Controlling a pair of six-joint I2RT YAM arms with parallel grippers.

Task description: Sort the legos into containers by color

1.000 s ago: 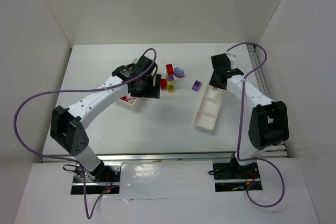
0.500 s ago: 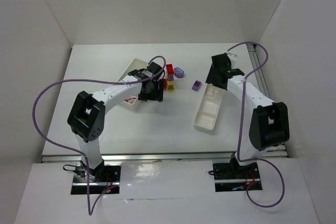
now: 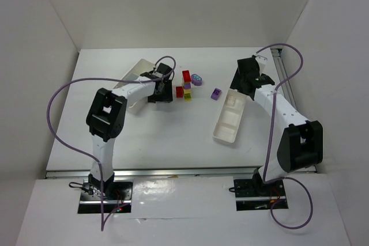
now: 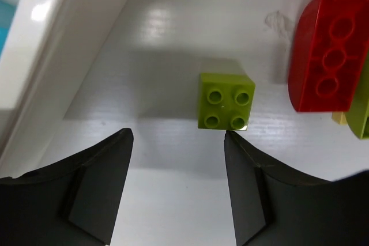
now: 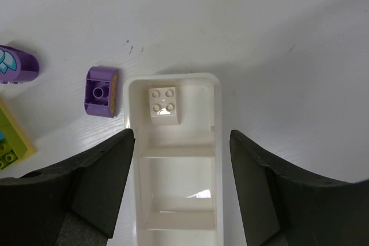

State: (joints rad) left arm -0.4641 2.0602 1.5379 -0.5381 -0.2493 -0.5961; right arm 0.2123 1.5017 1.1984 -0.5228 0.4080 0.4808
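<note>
- A white brick [image 5: 163, 105] lies in the end part of the long tray [image 5: 218, 113]. Its bumps face up.
- The right gripper [image 5: 181, 133] hangs right over that tray. Its fingers are wide apart, one on each side of the tray, and hold nothing.
- A second ago those fingers were shut tight above the same spot. So I think the arm has just dropped the white brick in, and that brick is now sorted.
- The other two parts of the long tray have nothing in them.
- A purple brick [image 5: 102, 91] sits on the table just beside the tray's end. It may be an easy one for this arm to take next.
- On the other side, a green brick [image 4: 226, 101] sits on the table [image 4: 173, 38], apart from a red brick [image 4: 326, 61].
- The left gripper [image 4: 179, 136] has come down between the small tray [image 4: 40, 56] and the pile. Its fingers are open and empty, with the green brick just in front of them.
- It looks ready to go for the green brick, but it is not around it yet.
</note>
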